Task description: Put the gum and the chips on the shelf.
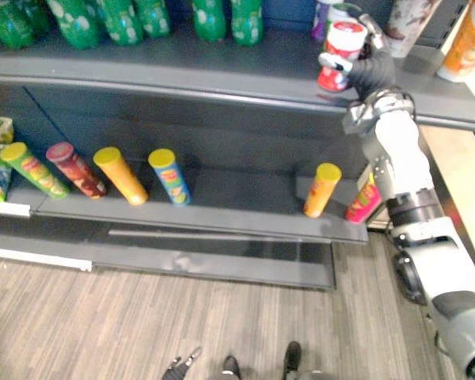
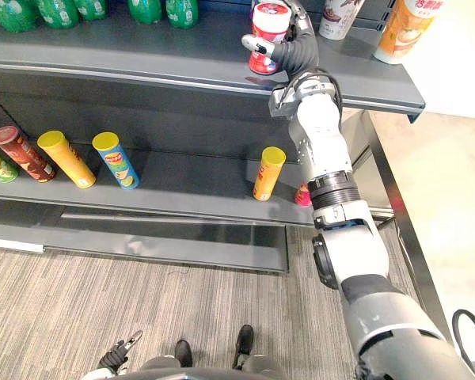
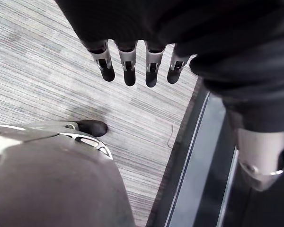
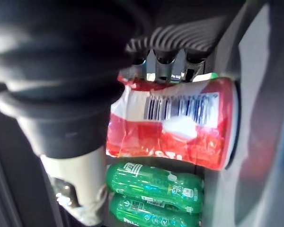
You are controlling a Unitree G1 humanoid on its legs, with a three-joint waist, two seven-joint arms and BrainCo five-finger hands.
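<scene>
Gum can (image 1: 342,54), one, in right robot hand (image 1: 370,70); six chip tubes (image 1: 169,176) below

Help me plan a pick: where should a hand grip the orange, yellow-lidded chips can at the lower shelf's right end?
Wrap the fingers round the orange can at mid-body, coming from the open front. It stands lid up, the upper shelf overhangs it, and a pink can sits close on its right.
</scene>
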